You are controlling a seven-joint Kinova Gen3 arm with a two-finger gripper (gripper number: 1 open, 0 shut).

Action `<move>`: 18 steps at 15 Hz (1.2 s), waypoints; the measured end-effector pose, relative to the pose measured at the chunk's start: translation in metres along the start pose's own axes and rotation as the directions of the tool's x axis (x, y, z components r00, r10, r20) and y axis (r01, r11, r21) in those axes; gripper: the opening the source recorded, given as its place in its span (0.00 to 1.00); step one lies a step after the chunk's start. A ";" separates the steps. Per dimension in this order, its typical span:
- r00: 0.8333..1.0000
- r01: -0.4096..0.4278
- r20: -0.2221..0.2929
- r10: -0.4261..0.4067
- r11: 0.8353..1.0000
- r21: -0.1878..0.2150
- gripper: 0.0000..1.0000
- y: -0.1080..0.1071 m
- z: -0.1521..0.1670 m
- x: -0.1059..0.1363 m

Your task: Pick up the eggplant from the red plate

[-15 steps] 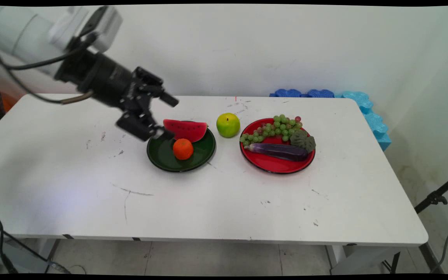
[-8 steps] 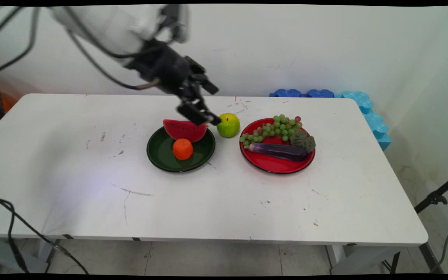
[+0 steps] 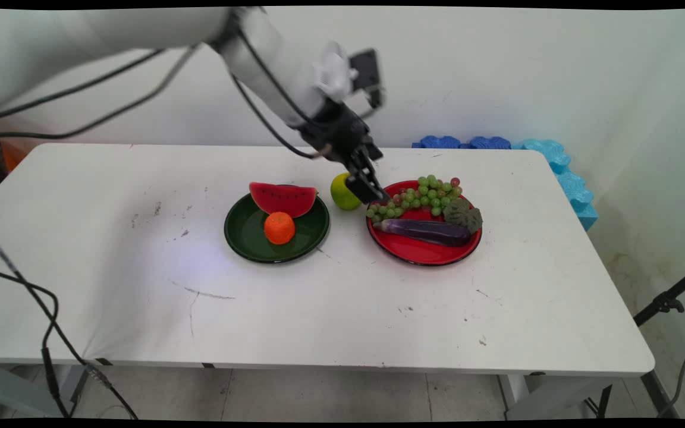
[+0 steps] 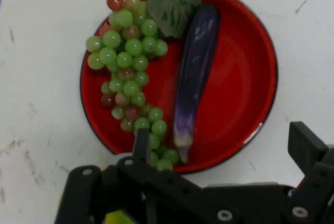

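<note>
main view: claw [image 3: 372, 191] still well up in the air, tips above and behind the gap between green apple [image 3: 342, 195] and red plate [image 3: 420, 254]; further left on the worktop [image 3: 319, 309], green plate [image 3: 247, 238] bearing watermelon slice [image 3: 283, 199] and orange [image 3: 279, 228]

hand view: claw spread wide, pinching nothing; looking down on grapes, eggplant [image 4: 194, 72] and dark leafy lump [image 4: 175, 4], all lying on the red plate
</note>
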 end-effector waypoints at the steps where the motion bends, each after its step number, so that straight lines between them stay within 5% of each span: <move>1: 1.000 -0.007 0.009 0.007 1.000 -0.004 1.00 -0.003 0.015 0.003; 7: 0.997 -0.048 0.050 0.051 0.997 -0.056 1.00 -0.018 0.095 0.014; 18: 0.994 -0.073 0.063 0.085 0.983 -0.169 1.00 -0.015 0.183 0.028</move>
